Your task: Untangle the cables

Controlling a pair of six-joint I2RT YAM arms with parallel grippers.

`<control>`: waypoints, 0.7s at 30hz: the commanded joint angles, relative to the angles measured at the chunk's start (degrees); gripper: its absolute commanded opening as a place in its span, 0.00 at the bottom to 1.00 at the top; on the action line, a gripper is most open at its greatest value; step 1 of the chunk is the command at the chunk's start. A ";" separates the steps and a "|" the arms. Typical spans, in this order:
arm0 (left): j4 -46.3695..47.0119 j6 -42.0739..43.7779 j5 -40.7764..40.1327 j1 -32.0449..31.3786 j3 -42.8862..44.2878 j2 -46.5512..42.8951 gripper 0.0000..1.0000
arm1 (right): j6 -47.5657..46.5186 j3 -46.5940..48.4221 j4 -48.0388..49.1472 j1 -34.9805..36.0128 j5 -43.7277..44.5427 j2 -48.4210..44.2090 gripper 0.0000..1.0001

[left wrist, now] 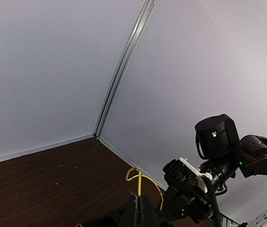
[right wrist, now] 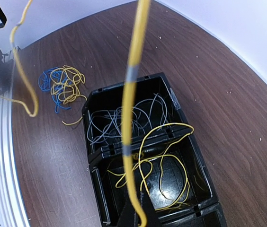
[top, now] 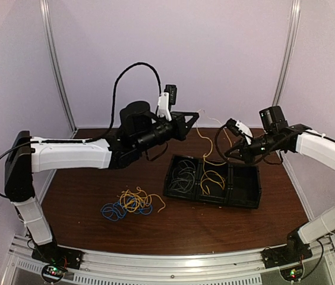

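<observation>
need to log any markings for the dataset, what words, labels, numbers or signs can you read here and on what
No readable text in any view.
black bin: no label shows.
white arm covers: plain, no print shows.
yellow cable: grey bands only, no characters.

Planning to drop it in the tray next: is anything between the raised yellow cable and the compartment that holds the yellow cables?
Nothing visible does. The yellow cable, pinched by the left gripper and right gripper, hangs in open air over the tray; only loose yellow loops lie in that compartment.
</observation>
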 commanded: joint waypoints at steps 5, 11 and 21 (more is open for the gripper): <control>9.14 -8.38 -3.13 0.08 -2.54 11.94 0.00 | -5.13 -1.75 -9.43 0.38 5.00 1.32 0.00; 10.85 -11.19 -4.12 -0.55 -3.19 15.27 0.00 | -3.62 -1.15 -7.06 0.91 6.17 7.36 0.00; 8.74 -11.42 -5.35 -0.63 -4.21 15.97 0.00 | -1.64 3.55 -4.54 5.20 8.22 18.48 0.00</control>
